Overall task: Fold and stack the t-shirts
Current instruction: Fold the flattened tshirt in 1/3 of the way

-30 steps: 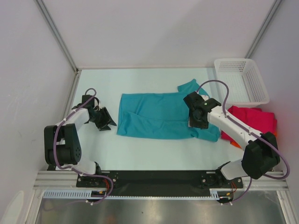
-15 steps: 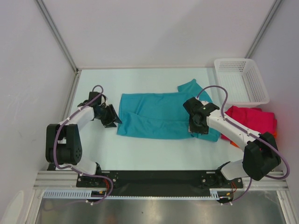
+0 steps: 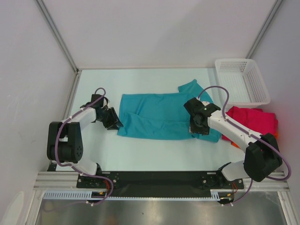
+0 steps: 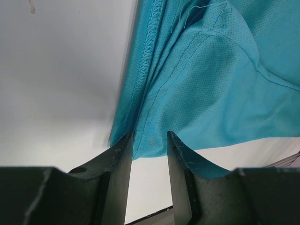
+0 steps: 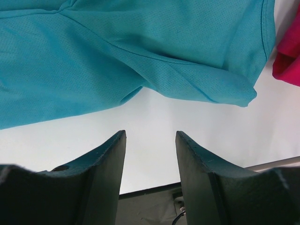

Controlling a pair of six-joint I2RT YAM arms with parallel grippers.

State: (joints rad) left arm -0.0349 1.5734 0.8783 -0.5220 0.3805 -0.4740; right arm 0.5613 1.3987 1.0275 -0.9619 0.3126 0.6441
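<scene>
A teal t-shirt [image 3: 157,115] lies spread flat across the middle of the table, one sleeve [image 3: 190,86] pointing to the back. My left gripper [image 3: 114,122] is low at its near left corner. In the left wrist view the jaws [image 4: 149,138] stand apart with that hemmed corner [image 4: 145,140] just between their tips. My right gripper [image 3: 197,124] hovers over the shirt's near right part, open and empty [image 5: 150,136], with the teal cloth [image 5: 140,56] just ahead of the tips. A crimson-pink t-shirt [image 3: 253,119] lies bunched at the right, an orange edge [image 3: 275,134] showing under it.
A white mesh basket [image 3: 241,79] stands at the back right corner. White walls close in the table at the left, back and right. The black base rail [image 3: 154,178] runs along the near edge.
My left gripper has slid right from beside the shirt to its near left corner, and its jaws have narrowed. The right gripper has shifted slightly toward the near edge.
</scene>
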